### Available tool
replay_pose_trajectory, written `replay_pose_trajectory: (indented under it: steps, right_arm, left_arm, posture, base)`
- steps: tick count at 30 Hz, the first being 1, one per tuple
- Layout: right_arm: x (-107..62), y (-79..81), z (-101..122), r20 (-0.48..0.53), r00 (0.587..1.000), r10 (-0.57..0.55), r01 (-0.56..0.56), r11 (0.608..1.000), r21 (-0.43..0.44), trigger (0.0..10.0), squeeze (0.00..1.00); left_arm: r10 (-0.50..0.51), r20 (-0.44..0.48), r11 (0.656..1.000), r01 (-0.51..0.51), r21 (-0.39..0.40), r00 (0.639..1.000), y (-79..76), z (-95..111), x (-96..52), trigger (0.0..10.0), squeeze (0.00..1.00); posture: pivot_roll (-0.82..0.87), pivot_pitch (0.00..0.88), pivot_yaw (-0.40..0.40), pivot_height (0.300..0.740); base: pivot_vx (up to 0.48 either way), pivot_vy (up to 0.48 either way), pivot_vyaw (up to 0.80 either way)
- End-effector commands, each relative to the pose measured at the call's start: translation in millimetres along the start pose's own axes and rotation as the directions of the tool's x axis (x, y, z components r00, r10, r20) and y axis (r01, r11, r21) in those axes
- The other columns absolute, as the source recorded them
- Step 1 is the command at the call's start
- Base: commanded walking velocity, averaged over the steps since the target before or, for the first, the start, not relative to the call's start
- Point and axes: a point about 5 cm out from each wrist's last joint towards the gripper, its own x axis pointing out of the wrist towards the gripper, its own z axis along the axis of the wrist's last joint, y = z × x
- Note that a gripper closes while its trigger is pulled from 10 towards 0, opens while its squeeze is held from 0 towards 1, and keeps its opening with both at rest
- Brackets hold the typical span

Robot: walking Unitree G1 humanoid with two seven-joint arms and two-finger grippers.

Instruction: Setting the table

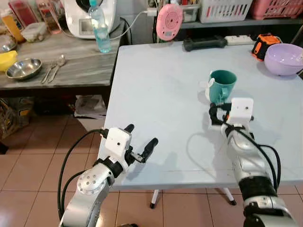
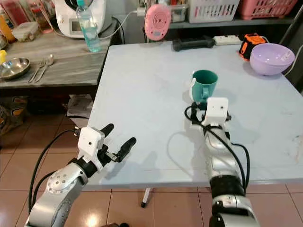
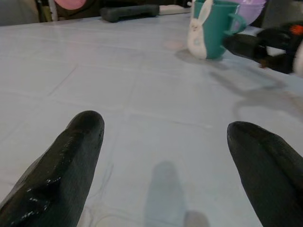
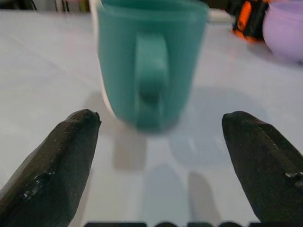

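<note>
A pale blue-white bench is seen over a floor of reddish tiles, with a second, wood-topped bench set against its left side. On the pale bench a teal mug stands upright right of the middle, its handle turned toward the robot. A lilac bowl is placed at the far right corner, with an orange and black tool just beside it, and a black bar-shaped object lies along the far edge. A round pink device is seen behind that edge.

The right gripper is held low over the bench just before the mug, its jaws spread wide apart on either side of the handle and not touching it. The left gripper is held at the near left edge of the bench, well apart from the mug, its jaws also apart and nothing between them.

On the wood-topped bench a steel bowl, some cutlery beside it, a plastic water bottle and a white appliance are set out.
</note>
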Motion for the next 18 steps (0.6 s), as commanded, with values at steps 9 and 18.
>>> replay_pose_trajectory:
  steps: [9, 18]
  right_arm:
    - [15.4, 3.5, 28, 0.114, 0.993, 0.02, -0.017, 1.0, -0.024, 10.0, 0.0]
    - [22.4, 7.1, 33, 0.126, 0.992, 0.008, -0.006, 1.0, -0.019, 6.0, 0.0]
  left_arm:
    - [-0.214, 0.03, 0.975, 0.215, -0.05, 0.976, -21.8, 21, 2.7, 10.0, 0.0]
    - [-0.239, -0.035, 0.97, 0.236, -0.059, 0.97, -17.3, 8, -0.5, 10.0, 0.0]
  posture:
    - [0.05, 0.139, 0.039, 0.74]
    - [0.05, 0.126, 0.036, 0.74]
  base:
    - [0.0, 0.0, 0.0]
    - [0.0, 0.0, 0.0]
